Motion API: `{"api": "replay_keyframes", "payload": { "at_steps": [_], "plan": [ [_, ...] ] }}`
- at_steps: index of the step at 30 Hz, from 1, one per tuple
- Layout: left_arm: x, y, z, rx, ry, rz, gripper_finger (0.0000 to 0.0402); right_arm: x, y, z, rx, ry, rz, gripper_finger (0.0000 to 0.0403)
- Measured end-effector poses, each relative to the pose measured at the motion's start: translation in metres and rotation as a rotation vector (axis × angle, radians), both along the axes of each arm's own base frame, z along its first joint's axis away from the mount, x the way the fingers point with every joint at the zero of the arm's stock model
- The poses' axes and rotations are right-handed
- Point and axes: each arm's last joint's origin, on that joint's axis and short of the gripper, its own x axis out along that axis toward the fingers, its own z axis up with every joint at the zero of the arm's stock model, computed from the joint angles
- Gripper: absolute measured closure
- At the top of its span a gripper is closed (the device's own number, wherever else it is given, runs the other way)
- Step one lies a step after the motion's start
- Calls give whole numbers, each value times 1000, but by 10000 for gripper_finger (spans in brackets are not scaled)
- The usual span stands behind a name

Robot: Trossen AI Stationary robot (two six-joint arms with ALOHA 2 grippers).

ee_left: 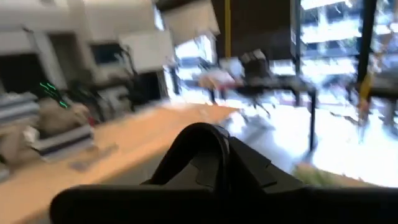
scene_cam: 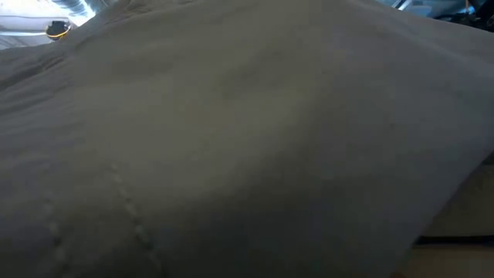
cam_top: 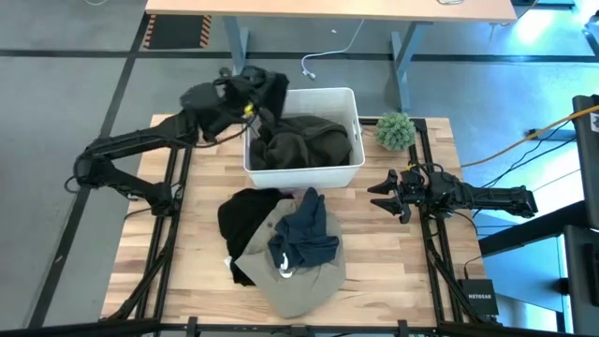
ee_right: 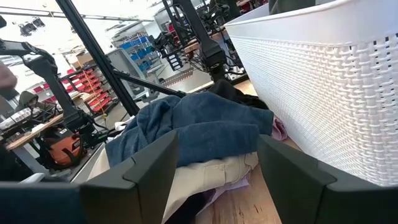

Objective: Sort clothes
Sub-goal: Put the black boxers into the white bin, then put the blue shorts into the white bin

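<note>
The left claw [cam_top: 255,101] hangs over the white rectangular plastic bin's [cam_top: 348,170] left rim above the dark olive green garment [cam_top: 301,142] inside; whether clenched, I cannot tell. Black [cam_top: 245,213], navy blue [cam_top: 304,234] and khaki-beige clothes [cam_top: 304,279] heap on the wooden surface [cam_top: 384,262]. The right claw [cam_top: 382,194] waits released, empty. White "NETGEAR" lettering marks a small black box [cam_top: 478,296].

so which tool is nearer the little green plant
Right. The right tool sits just below the green plant by the table's right edge, while the left tool is at the far-left corner of the white bin.
</note>
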Motion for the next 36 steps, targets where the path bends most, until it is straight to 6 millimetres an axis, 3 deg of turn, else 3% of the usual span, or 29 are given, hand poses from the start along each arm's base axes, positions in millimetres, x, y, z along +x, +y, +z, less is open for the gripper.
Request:
{"api": "replay_keyframes", "payload": {
  "at_steps": [8,17,22,30,36],
  "plan": [
    [19,14,-41,-176,199,-48,322,0,0,0,0,0,0,166],
    [6,6,-56,-314,360,-35,225,0,0,0,0,0,0,166],
    [-15,-10,-52,-360,420,-51,203,0,0,0,0,0,0,166],
    [-51,-49,-21,-339,296,-190,199,0,0,0,0,0,0,166],
    [-55,-98,-42,-359,369,-445,202,0,0,0,0,0,0,166]
  ]
}}
